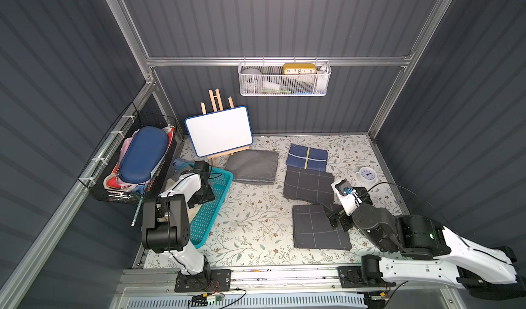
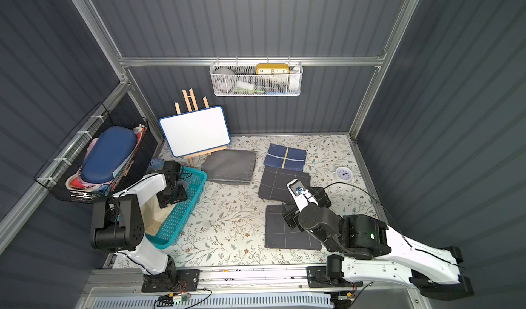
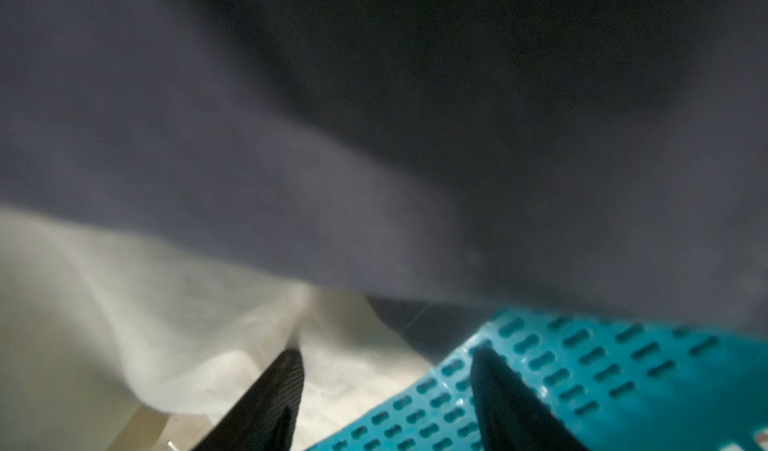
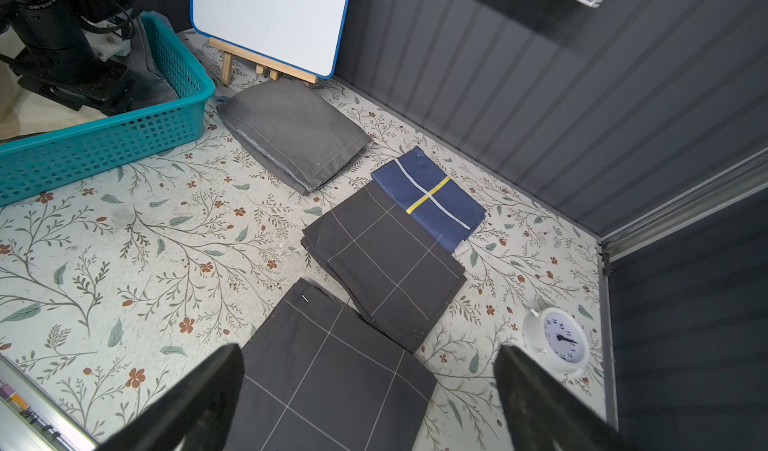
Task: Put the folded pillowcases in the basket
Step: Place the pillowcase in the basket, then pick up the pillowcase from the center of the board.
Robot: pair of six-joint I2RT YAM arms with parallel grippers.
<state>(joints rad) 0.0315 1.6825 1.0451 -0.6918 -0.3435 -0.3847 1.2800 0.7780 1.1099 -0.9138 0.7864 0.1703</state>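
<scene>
The teal basket (image 1: pixel 209 210) (image 2: pixel 179 216) (image 4: pixel 104 145) stands at the table's left. My left gripper (image 2: pixel 172 198) (image 3: pixel 385 353) reaches down inside it, open, its fingers apart over a cream cloth (image 2: pixel 153 210) (image 3: pixel 124 303) and the perforated basket wall (image 3: pixel 582 370). A grey cloth (image 3: pixel 291 158) (image 4: pixel 151 75) drapes in the basket's far end. Several folded pillowcases lie on the table: plain grey (image 1: pixel 252 166), navy with a yellow stripe (image 1: pixel 307 157), and two dark grid ones (image 1: pixel 308 185) (image 1: pixel 316 230). My right gripper (image 1: pixel 337 219) (image 4: pixel 368 351) hovers open over the front grid one (image 4: pixel 332 366).
A whiteboard on an easel (image 1: pixel 219 131) stands behind the basket. A small white clock (image 1: pixel 367 175) sits at the right. A black wire basket (image 1: pixel 133 162) hangs on the left wall, a white mesh basket (image 1: pixel 284 80) on the back wall.
</scene>
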